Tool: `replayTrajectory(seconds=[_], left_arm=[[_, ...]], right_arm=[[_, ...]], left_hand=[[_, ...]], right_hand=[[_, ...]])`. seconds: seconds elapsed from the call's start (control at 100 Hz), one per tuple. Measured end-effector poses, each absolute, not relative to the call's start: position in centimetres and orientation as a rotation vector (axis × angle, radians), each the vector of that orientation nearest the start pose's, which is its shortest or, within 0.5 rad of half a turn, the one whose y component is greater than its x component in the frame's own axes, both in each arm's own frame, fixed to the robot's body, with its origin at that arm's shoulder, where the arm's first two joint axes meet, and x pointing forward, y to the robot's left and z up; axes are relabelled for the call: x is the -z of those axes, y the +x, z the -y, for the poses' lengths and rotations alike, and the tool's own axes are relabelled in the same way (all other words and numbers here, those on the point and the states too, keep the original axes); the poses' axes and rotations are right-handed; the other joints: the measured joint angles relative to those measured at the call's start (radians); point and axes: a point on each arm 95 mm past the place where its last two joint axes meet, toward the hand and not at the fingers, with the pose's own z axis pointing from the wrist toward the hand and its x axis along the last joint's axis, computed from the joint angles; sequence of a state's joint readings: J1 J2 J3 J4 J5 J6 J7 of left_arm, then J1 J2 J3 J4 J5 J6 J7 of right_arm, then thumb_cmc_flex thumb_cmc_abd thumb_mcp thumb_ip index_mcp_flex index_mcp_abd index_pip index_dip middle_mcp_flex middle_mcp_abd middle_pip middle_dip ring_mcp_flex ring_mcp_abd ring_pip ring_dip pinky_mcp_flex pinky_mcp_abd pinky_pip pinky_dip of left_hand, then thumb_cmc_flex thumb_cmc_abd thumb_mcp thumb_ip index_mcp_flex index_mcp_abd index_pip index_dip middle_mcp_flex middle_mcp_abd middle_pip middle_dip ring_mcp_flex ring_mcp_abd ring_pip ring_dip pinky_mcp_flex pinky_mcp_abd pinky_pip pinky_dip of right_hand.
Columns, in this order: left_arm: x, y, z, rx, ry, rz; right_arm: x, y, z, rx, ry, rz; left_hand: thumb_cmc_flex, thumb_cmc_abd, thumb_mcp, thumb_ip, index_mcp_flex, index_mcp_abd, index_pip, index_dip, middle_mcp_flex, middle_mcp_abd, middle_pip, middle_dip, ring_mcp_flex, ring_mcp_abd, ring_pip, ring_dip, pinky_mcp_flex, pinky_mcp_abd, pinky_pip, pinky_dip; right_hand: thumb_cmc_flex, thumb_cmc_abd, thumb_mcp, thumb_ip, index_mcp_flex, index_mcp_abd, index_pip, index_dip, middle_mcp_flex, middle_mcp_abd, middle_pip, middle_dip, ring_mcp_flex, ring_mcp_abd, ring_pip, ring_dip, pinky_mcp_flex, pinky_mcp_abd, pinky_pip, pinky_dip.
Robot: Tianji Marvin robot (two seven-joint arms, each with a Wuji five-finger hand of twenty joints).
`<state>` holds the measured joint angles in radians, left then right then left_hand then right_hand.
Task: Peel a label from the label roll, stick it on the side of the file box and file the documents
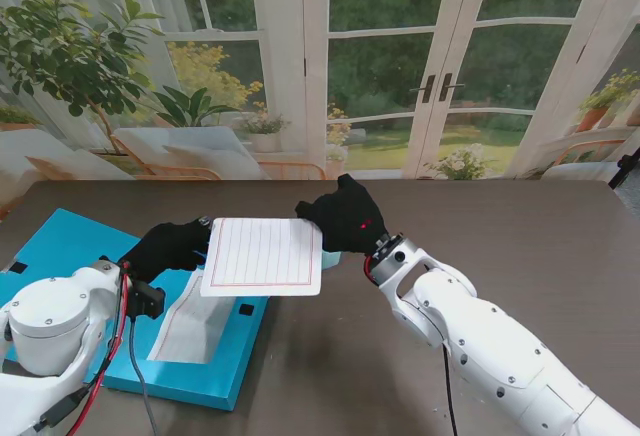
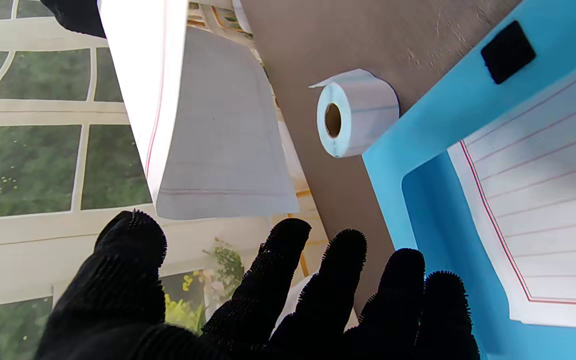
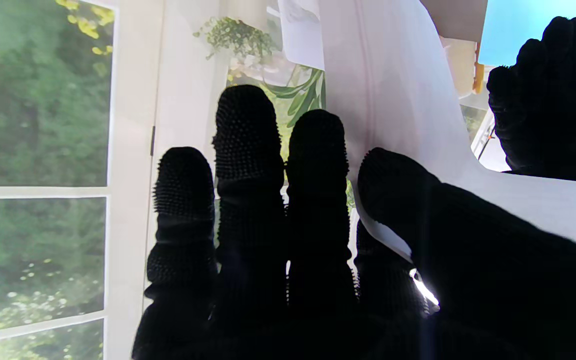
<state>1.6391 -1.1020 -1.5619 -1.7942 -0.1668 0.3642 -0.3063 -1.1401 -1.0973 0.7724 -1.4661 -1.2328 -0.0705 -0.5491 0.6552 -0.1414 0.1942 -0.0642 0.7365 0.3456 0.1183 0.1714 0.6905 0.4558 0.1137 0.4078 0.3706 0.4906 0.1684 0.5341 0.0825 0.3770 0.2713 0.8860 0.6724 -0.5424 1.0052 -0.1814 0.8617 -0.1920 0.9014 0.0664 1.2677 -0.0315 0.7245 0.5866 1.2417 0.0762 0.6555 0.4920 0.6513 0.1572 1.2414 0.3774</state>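
Right, biggest first: dark tabletop (image 1: 520, 226), with the blue file box (image 1: 60, 246) lying open flat on its left side, one lined sheet (image 1: 195, 321) already inside it. Above the box's right edge hangs a second lined document (image 1: 262, 254), held level in the air. Right hand (image 1: 345, 218) has its right edge: thumb over the top face, the other fingers (image 3: 248, 135) under it, a pinch. Left hand (image 1: 172, 246) is at the sheet's left edge, fingers spread and slightly curled; wrist view shows a gap to the paper, so I read it as not gripping. Label roll (image 2: 355, 112) lies flat on the tabletop just beside the box, loose label end lifted off the roll.

Handling guess: single sheet, light, floppy, slick against gloves. It will sag away from a one-edge grip, so support opposite edges.

No brand or readable writing anywhere; only red border and ruled lines.
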Motion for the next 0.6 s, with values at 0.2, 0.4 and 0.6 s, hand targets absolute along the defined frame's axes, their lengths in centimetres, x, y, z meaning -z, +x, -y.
replayTrajectory(seconds=[0.2,0.4,0.6], left_arm=[[26.0,40.7,-6.5,1.878,-2.557,-0.688],[26.1,41.3,-5.4,1.904,-2.614,-0.664],[26.1,41.9,-4.4,1.929,-2.694,-0.629]], right_arm=[[23.6,43.6,-10.8,-1.834,0.274,-1.326],[23.7,43.6,-10.1,-1.845,0.278,-1.312],[24.0,43.1,-10.0,-1.869,0.271,-1.306]], left_hand=[[0.009,0.023,-0.042,0.0,0.0,0.006,0.0,0.009,0.008,0.014,0.011,0.038,0.008,0.013,0.046,0.042,0.0,0.0,0.024,0.065],[0.01,0.031,-0.063,0.0,0.0,0.031,0.0,0.015,0.009,0.02,0.014,0.053,0.007,0.028,0.088,0.072,0.0,0.004,0.035,0.103],[0.01,0.031,-0.08,0.0,0.016,0.06,0.0,0.025,0.021,0.028,0.023,0.063,0.006,0.036,0.113,0.076,0.0,0.006,0.037,0.129]], right_hand=[[0.004,0.0,-0.005,0.0,0.0,0.0,0.0,0.0,0.0,0.0,0.0,0.0,0.0,0.0,0.0,0.0,0.0,0.0,0.0,0.0],[0.004,0.0,-0.006,0.0,0.0,0.0,-0.001,0.0,0.0,0.0,0.0,0.0,0.0,0.0,0.0,0.0,0.0,0.0,0.0,0.0],[0.005,0.0,-0.007,0.0,0.0,0.0,-0.001,0.0,0.0,0.0,0.0,0.0,0.0,0.0,0.0,0.0,0.0,0.0,0.0,0.0]])
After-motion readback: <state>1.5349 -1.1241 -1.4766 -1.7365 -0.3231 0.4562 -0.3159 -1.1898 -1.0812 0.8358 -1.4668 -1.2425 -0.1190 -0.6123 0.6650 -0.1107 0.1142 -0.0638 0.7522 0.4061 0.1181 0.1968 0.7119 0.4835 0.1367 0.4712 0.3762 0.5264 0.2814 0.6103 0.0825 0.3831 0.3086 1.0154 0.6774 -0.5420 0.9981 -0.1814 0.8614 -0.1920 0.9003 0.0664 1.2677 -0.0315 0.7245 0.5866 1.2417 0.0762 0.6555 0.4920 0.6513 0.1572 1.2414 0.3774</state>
